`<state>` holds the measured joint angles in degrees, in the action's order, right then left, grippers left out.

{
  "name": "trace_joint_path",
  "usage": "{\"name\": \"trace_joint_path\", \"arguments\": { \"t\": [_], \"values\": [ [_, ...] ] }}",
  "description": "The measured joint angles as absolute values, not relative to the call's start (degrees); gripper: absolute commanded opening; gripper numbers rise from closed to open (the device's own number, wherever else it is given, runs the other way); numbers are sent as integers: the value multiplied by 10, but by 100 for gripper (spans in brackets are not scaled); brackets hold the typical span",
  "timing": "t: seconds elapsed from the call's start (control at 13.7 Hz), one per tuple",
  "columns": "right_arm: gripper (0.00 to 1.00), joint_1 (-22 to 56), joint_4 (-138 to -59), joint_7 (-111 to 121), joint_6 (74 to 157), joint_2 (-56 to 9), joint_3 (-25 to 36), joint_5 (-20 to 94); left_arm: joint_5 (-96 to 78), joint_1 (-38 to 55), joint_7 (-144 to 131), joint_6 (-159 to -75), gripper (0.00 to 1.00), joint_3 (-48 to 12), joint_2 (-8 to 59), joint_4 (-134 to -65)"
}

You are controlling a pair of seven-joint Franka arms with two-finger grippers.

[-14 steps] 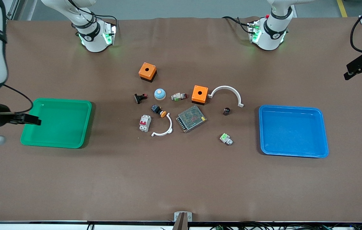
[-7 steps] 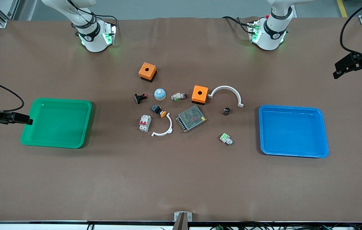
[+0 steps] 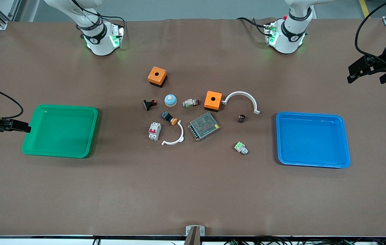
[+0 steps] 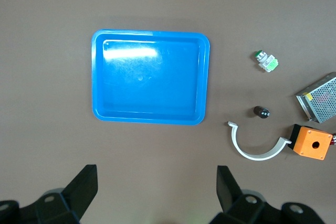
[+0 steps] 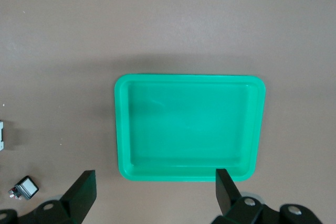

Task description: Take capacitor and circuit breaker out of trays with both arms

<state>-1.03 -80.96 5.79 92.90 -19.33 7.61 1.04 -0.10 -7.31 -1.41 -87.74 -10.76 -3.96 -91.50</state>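
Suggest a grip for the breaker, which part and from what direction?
The breaker lies flat, red levers facing up, its long axis running toward the front camera. Probably best to come straight down and pinch its two long side faces, clear of the levers. The white arc beside it leaves a gap that looks wide enough for a finger.

Front view: high, across the table, facing both robot bases, whole tabletop in frame.

Left wrist view: looks straight down from well above the table, its left gripper at the frame edge, blue tray in full. Front view shares that blue tray (and nearby small parts).

Right wrist view: same downward look, right gripper at the edge, green tray whole; the front view shares the green tray.
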Motion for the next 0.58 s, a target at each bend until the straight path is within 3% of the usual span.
{"name": "trace_joint_path", "arguments": {
  "t": [0.29,0.58],
  "values": [
    [100,-10,-807,58,904,-188,73,10,-1,-73,-16,-877,100,-112,-45,-916],
    [100,-11,-827,58,886,-138,73,10,-1,-74,-16,-877,100,-112,-49,-917]
  ]
}}
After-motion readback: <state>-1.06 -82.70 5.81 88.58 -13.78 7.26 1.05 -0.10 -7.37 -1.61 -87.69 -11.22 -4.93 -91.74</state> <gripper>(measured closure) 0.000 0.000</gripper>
